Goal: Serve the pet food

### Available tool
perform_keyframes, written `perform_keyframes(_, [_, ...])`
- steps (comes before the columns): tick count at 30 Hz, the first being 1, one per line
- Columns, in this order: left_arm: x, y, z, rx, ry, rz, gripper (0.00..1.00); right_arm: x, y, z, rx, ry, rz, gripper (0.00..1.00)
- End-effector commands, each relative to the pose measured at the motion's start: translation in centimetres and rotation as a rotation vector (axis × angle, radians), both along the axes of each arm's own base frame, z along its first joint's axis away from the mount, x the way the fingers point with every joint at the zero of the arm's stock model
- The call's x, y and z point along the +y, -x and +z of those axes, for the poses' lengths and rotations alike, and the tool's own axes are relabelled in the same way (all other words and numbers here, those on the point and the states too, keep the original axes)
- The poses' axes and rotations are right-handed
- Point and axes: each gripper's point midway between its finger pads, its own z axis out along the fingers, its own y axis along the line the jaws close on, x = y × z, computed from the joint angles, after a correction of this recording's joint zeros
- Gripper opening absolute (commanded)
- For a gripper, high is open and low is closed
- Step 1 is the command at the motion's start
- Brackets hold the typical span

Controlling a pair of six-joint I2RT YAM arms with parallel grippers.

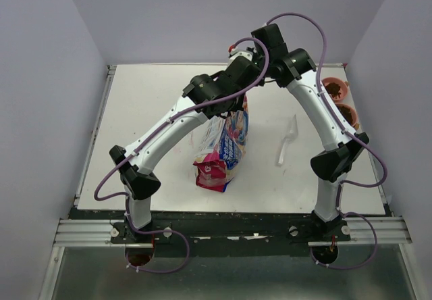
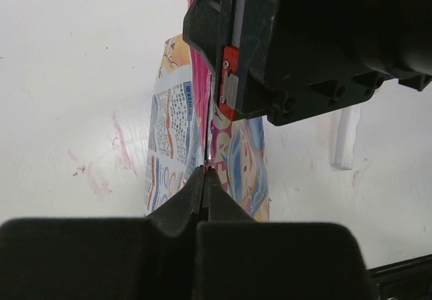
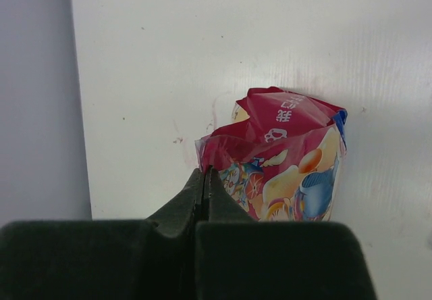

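The glossy pink-and-blue cartoon bag (image 1: 223, 148) stands upright mid-table, held by its top edge. My left gripper (image 2: 206, 170) is shut on that top edge, with the bag (image 2: 179, 138) hanging below it. My right gripper (image 3: 206, 171) is shut on the same edge, next to the bag's crumpled red top (image 3: 283, 121). The right gripper's black body (image 2: 304, 43) fills the upper left wrist view, close to my left fingers. Dark brown pet food (image 1: 333, 86) shows in two small orange bowls at the right edge. Any food inside the bag is hidden.
A clear plastic scoop (image 1: 287, 141) lies on the white table right of the bag, and shows in the left wrist view (image 2: 346, 138). The second bowl (image 1: 346, 114) sits just nearer than the first. Grey walls enclose the table (image 1: 148, 111).
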Motion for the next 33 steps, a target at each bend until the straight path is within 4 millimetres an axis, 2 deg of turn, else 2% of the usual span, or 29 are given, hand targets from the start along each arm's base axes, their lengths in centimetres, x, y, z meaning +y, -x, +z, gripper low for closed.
perform_keyframes(1, [0.8, -0.4, 0.5, -0.026, -0.025, 0.039, 0.00, 0.5, 0.3, 0.6, -0.013, -0.030, 0.007, 0.01])
perform_keyframes(4, [0.6, 0.1, 1.1, -0.067, -0.016, 0.007, 0.00, 0.5, 0.1, 0.9, -0.022, -0.038, -0.003, 0.00])
perform_keyframes(7, [0.6, 0.5, 1.1, -0.036, 0.008, 0.003, 0.00, 0.5, -0.1, 1.4, -0.036, -0.045, -0.005, 0.01])
perform_keyframes(11, [1.0, 0.7, 0.4, -0.009, -0.016, 0.016, 0.31, 0.7, 0.1, 1.6, -0.037, -0.052, 0.001, 0.00])
perform_keyframes(13, [1.0, 0.7, -0.2, -0.004, -0.022, 0.018, 0.39, 0.7, 0.1, 1.4, -0.030, -0.055, 0.003, 0.01])
perform_keyframes(15, [0.9, 0.6, -0.6, 0.001, -0.034, 0.017, 0.42, 0.7, 0.2, 1.6, -0.031, -0.059, 0.003, 0.01])
perform_keyframes(17, [0.9, 0.4, -0.8, 0.002, -0.044, 0.022, 0.41, 0.7, 0.2, 1.5, -0.030, -0.058, 0.003, 0.00])
perform_keyframes(20, [0.6, 0.1, -0.7, -0.016, -0.040, 0.015, 0.29, 0.7, 0.2, 1.6, -0.029, -0.061, 0.004, 0.00])
perform_keyframes(21, [0.6, -0.1, -0.7, -0.022, -0.043, 0.012, 0.24, 0.7, 0.2, 1.7, -0.031, -0.062, 0.004, 0.01])
perform_keyframes(23, [0.6, -0.5, -0.9, -0.030, -0.067, 0.012, 0.03, 0.7, 0.2, 1.7, -0.031, -0.064, 0.003, 0.00])
perform_keyframes(24, [0.7, -0.5, -0.9, -0.029, -0.074, 0.015, 0.00, 0.7, 0.2, 1.8, -0.035, -0.061, 0.003, 0.00])
perform_keyframes(29, [0.8, 0.0, 0.4, -0.078, -0.050, 0.004, 0.00, 0.7, 0.2, 1.9, -0.038, -0.062, 0.004, 0.00])
perform_keyframes(33, [1.1, 0.5, 0.4, -0.048, -0.040, 0.003, 0.02, 0.7, 0.2, 2.1, -0.044, -0.061, 0.007, 0.01])
